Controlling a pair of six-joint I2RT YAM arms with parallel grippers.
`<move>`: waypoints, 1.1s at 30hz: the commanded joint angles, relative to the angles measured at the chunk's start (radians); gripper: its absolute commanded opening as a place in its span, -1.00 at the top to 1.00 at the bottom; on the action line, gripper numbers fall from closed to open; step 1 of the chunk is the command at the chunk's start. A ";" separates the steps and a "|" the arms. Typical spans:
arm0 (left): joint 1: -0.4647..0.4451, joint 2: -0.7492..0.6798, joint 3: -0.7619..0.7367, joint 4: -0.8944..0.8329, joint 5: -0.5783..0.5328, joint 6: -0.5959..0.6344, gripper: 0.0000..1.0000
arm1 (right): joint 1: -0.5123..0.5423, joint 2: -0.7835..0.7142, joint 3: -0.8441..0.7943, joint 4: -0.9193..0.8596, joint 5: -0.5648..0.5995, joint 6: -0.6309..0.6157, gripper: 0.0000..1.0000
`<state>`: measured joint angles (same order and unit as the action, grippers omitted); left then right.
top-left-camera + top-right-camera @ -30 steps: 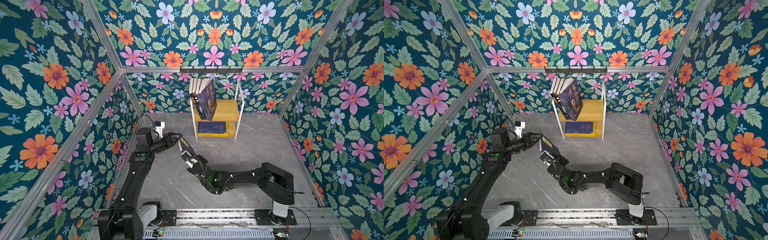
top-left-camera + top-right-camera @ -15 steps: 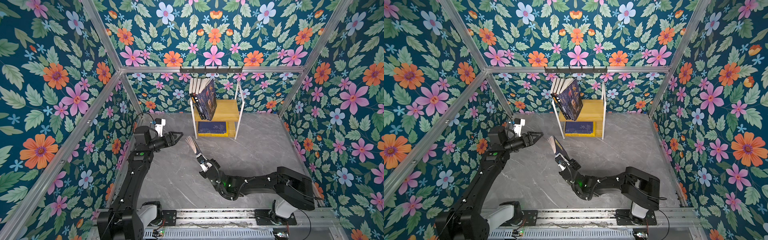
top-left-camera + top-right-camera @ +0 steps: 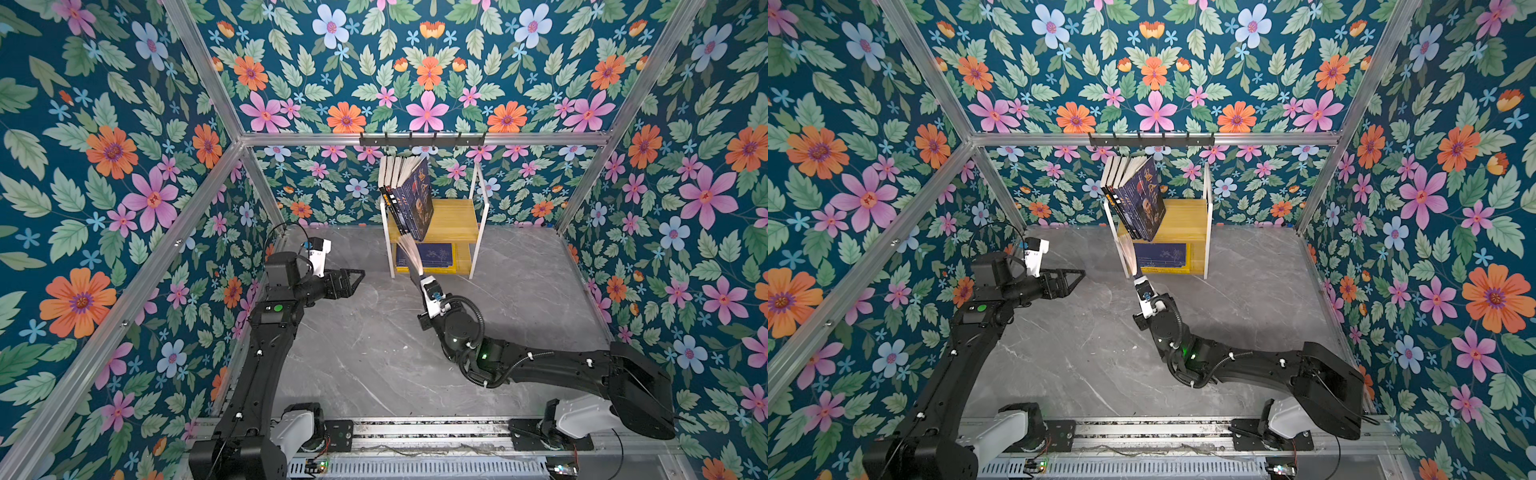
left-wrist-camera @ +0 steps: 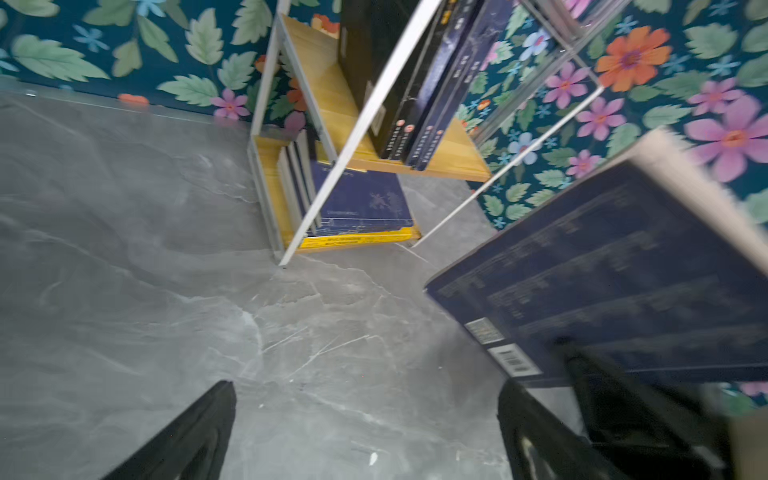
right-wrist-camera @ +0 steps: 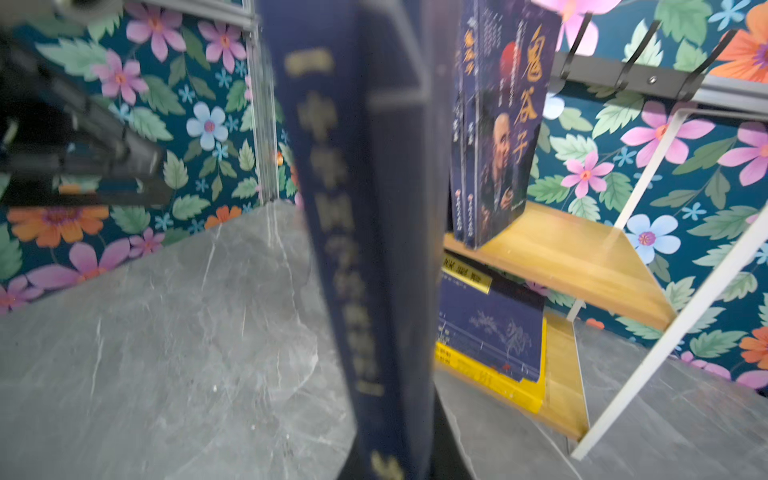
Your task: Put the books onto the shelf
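Shelf (image 3: 455, 220), two-tier, at back wall below hook rail (image 3: 422, 139). Upper tier: upright books (image 3: 409, 199), leaning together. Lower tier: flat books (image 3: 428, 257), navy over yellow. Held book (image 3: 409, 253), navy, raised off table (image 3: 353, 353), just before shelf's left post, pages fanned. Right gripper (image 3: 419, 279): clamped tight on that book's lower end. Left gripper (image 3: 358, 277): fingers (image 4: 187, 436) spread wide, empty, well left of shelf.
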<state>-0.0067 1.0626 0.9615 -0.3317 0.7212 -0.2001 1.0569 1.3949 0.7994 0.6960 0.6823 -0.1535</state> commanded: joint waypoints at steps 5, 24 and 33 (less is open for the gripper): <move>-0.003 -0.041 0.028 -0.071 -0.312 0.137 -0.99 | -0.174 -0.048 0.127 -0.049 -0.106 0.097 1.00; -0.038 -0.058 -0.030 -0.037 -0.286 0.107 -1.00 | -0.414 0.396 0.611 -0.097 -0.207 0.121 1.00; -0.067 -0.040 -0.017 -0.033 -0.295 0.096 -1.00 | -0.415 0.485 0.643 -0.108 -0.253 0.149 1.00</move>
<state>-0.0727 1.0180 0.9340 -0.3889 0.4347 -0.1020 0.6422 1.8713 1.4296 0.5575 0.4530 -0.0223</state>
